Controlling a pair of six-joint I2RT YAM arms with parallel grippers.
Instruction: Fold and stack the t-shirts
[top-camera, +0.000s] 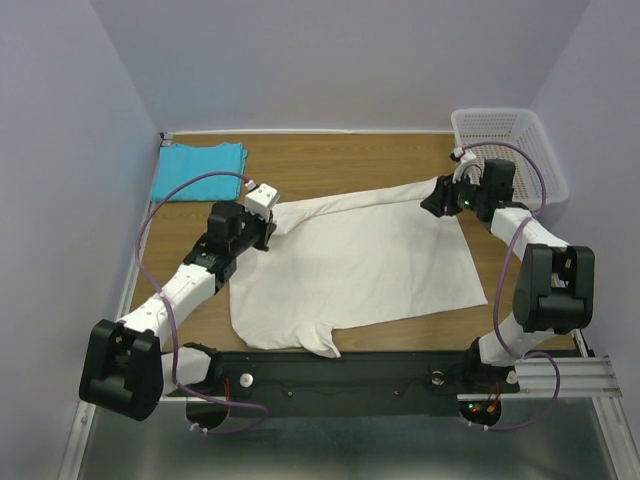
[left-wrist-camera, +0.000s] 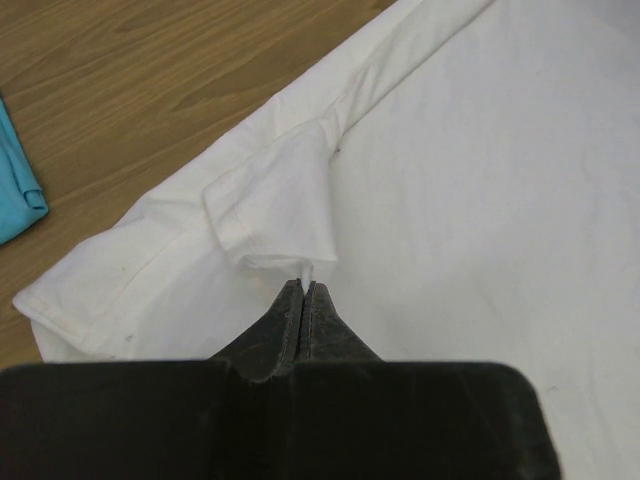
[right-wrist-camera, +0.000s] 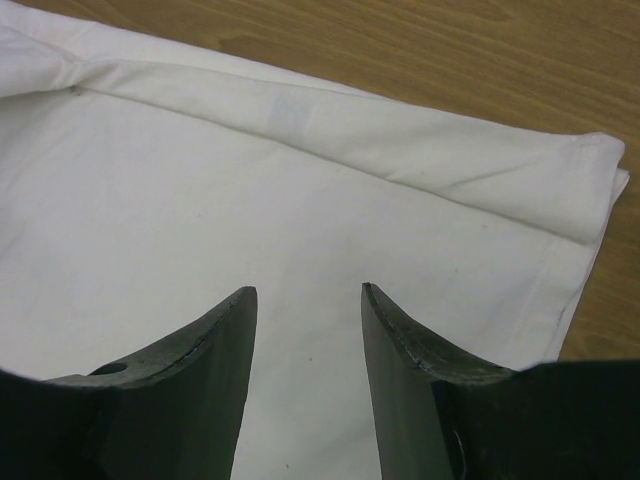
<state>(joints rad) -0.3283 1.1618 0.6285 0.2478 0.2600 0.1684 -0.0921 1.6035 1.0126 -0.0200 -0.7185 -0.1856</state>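
Holding now: the left claw (top-camera: 266, 232) is pinched tight, with what looks like a thin sliver of the white shirt (top-camera: 350, 270) caught at its tips, just beside a folded-over sleeve (left-wrist-camera: 270, 205).
Right claw: the right claw (top-camera: 437, 200) stands wide apart with nothing between its fingers. It hangs over the shirt's far right corner, and I cannot tell whether it touches the cloth.
White shirt: spread fairly flat across the middle of the table (top-camera: 330, 165), its near edge close to the arm bases.
Blue shirt: the blue shirt (top-camera: 198, 167) lies folded small at the 10 o'clock corner, apart from the white one.
Relation that matters: the white shirt's far edge runs between the two claws, roughly 9 to 3 o'clock, tipped toward 2 at the right end. The rest of the cloth lies toward 6 o'clock from both. I judge a fold would carry that edge toward 6, and each claw sits at its own end of it. The right one has yet to close.
Top view gives: both corners at once, and the line of the edge.
Wrist views give: the pinch on the left and the open gap on the right, neither readable from above.
Basket: the basket (top-camera: 505, 130) sits at 2 o'clock beyond the right claw.
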